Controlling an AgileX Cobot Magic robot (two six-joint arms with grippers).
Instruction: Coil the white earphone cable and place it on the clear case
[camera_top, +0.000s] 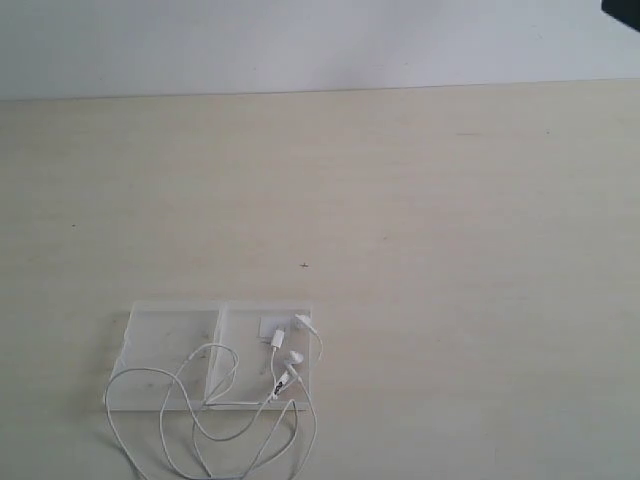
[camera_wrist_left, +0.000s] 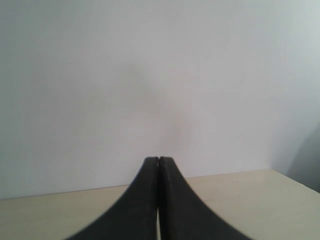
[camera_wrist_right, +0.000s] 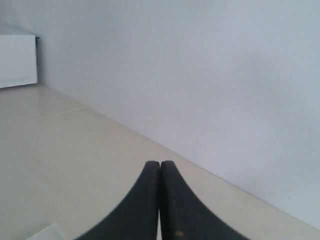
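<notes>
1. by my reading the task is at its end; the white earphone cable (camera_top: 296, 356) lies uncoiled in loose loops.
2. its earbuds and part of the wire rest on the clear case (camera_top: 160, 340); the rest spills onto the table (camera_top: 450, 250) toward the near edge.
3. the case lies open and flat by the near edge, toward the left corner.
4. the left claw (camera_wrist_left: 158, 160) is closed on nothing; the right claw (camera_wrist_right: 160, 163) likewise; both face the wall, away from the cable.
5. left to do: nothing more with the cable.
6. the cable is thin, limp and white; the case is rigid transparent plastic, two flat rectangles; the table is pale and matte.
</notes>
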